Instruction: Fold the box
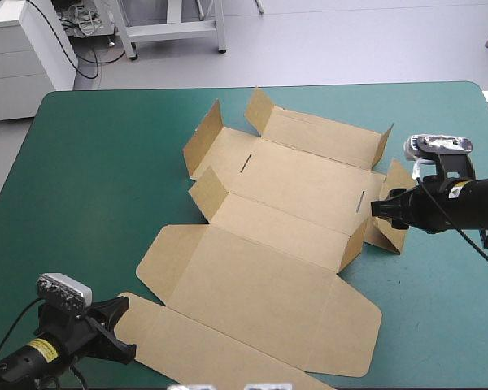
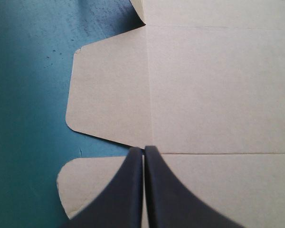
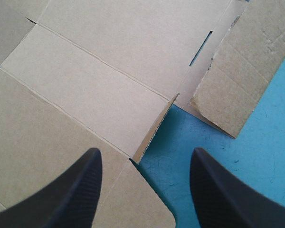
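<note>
The tabletop [image 1: 106, 162] wears a teal-green cover [image 1: 439, 325] that looks matt and faintly mottled, with small dark specks. The box [image 1: 268, 244] is a cut sheet of brown board: matt, paper-faced, evenly grained, with pressed crease lines. Near the tabletop's right edge a raised flap [image 3: 154, 126] shows a fluted cut edge, and the outer flap [image 3: 237, 71] beside it bears faint scuffs and dents. The left tool [image 2: 143, 148] has smooth black fingers with a dull sheen, while the right tool [image 3: 145, 151] shows a fine grainy texture on its own
</note>
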{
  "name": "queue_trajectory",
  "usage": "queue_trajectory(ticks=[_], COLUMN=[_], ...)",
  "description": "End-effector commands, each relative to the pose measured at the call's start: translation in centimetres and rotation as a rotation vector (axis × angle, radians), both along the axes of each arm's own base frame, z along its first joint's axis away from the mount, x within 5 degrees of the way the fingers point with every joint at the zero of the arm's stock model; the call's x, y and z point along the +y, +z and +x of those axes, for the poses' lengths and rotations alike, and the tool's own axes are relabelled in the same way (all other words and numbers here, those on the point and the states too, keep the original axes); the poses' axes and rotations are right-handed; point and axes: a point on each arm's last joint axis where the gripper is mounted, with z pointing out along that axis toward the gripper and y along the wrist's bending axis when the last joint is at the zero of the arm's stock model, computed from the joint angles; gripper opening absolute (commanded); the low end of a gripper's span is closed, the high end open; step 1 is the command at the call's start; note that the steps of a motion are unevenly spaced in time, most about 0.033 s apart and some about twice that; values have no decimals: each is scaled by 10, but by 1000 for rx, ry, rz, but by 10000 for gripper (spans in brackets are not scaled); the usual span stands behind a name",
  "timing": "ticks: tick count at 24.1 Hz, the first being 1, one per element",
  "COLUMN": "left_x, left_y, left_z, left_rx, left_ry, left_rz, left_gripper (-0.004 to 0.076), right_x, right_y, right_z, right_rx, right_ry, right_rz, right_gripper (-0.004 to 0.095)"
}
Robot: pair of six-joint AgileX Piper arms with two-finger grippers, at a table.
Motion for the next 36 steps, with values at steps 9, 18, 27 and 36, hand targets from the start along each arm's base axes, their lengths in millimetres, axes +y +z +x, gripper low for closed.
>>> queue_trajectory(ticks=[9, 18, 27, 36], left_x=[-2, -2, -2, -2], left_y=[12, 12, 12, 12], left_z=[4, 4, 4, 4], left_rx=[-55, -53, -53, -53], left_ry=[12, 11, 11, 11], left_rz=[-53, -57, -57, -57], left_gripper=[-8, -8, -8, -8], right_x=[0, 7, 26, 26], right_y=[-3, -46, -111, -133], right_z=[20, 61, 77, 86], right_rx=[22, 243, 409, 452], right_ry=[-88, -181, -171, -200], right_rz=[65, 162, 170, 163], right_gripper=[506, 506, 506, 459])
